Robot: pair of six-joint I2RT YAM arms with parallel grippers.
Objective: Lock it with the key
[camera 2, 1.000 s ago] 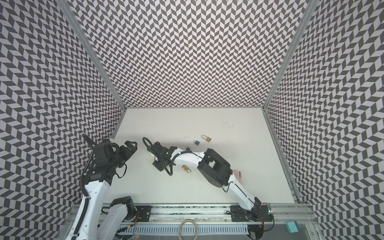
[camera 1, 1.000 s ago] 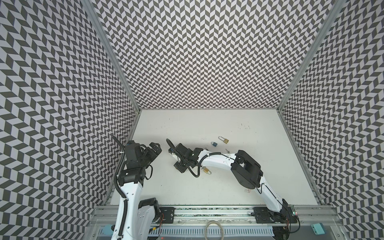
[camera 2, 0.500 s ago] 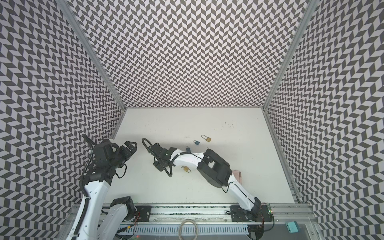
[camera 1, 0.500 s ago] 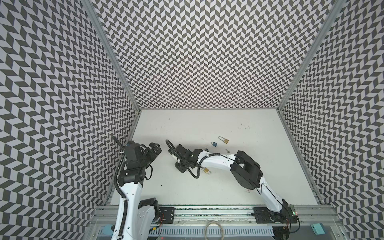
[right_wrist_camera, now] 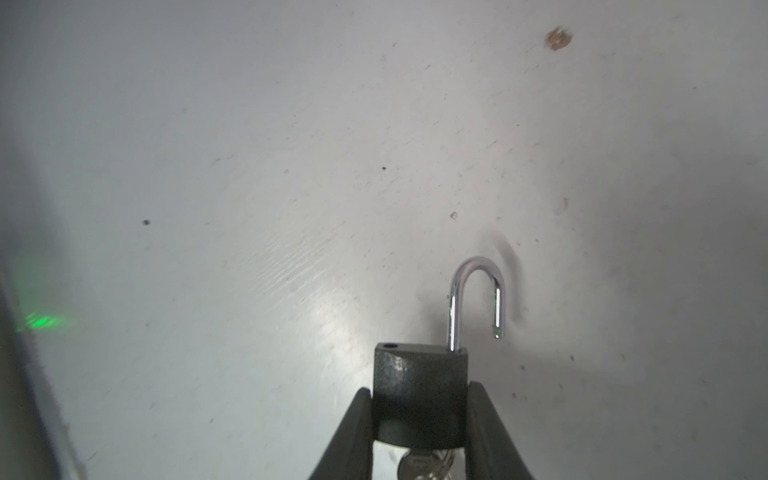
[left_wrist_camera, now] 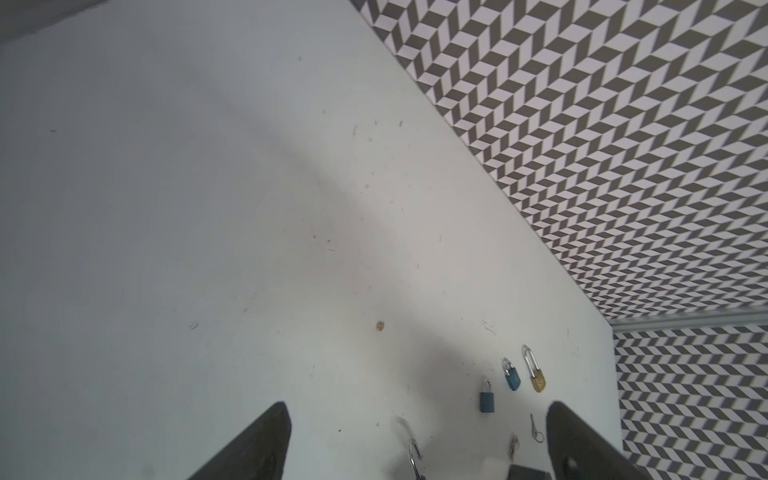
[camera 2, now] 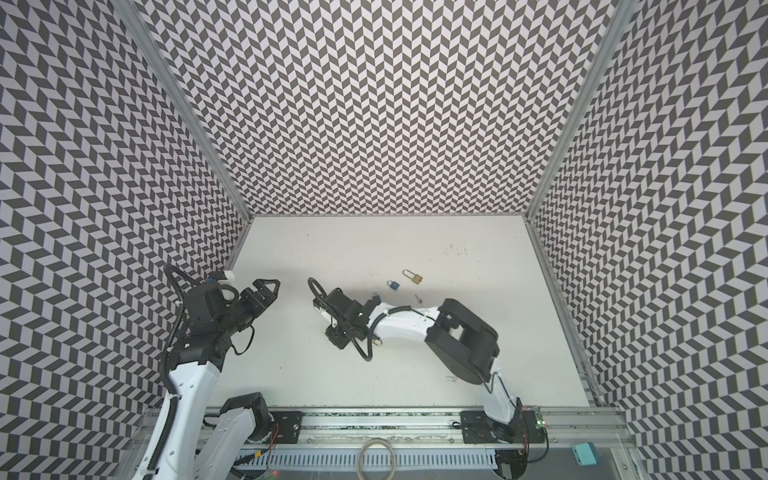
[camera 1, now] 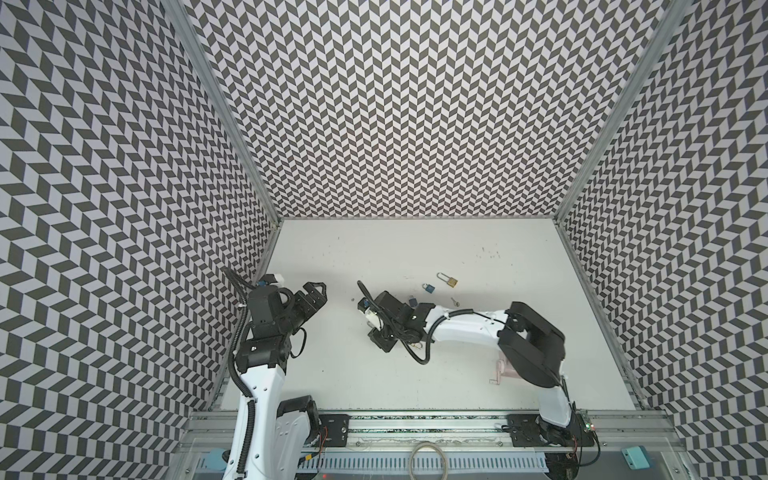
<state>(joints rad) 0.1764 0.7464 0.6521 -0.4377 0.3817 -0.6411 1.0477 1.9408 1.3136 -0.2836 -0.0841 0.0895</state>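
1. Right wrist view showed the square-bodied black metal padlock (right_wrist_camera: 420, 374) clamped by its two side faces in the right gripper (right_wrist_camera: 420, 397). It sat low over the scuffed white tabletop (right_wrist_camera: 208, 166); couldn't tell if it touched.
2. Its curved silver steel shackle (right_wrist_camera: 476, 282) was popped open. One leg sat in the body, and the free leg hung on the side away from the round socket hole (right_wrist_camera: 389, 345).
3. A silver key (right_wrist_camera: 419, 461) sat in the base of the body, between the fingers and mostly hidden.
4. Left gripper (left_wrist_camera: 417, 409) had its jaws spread wide and empty, well apart from the lock.
5. Farther off on the table lay a small dark blue padlock (left_wrist_camera: 487, 399), a lighter blue padlock (left_wrist_camera: 512, 376), a brass long-shackle padlock (left_wrist_camera: 536, 374) and a loose silver key (left_wrist_camera: 535, 428).
6. Likely risks:
   - Pushing the shackle down before swinging it over the hole would jam the free leg on the body top.
   - That push could also slide the smooth body through the pinch.
   - The key looked boxed in by the fingers, so reaching or turning it could knock it out.
7. The long axis ran key end to shackle, in line with the fingers, with the shackle pointing away from the wrist. Its heading on the table was unclear, since the arm covered it in both top views.
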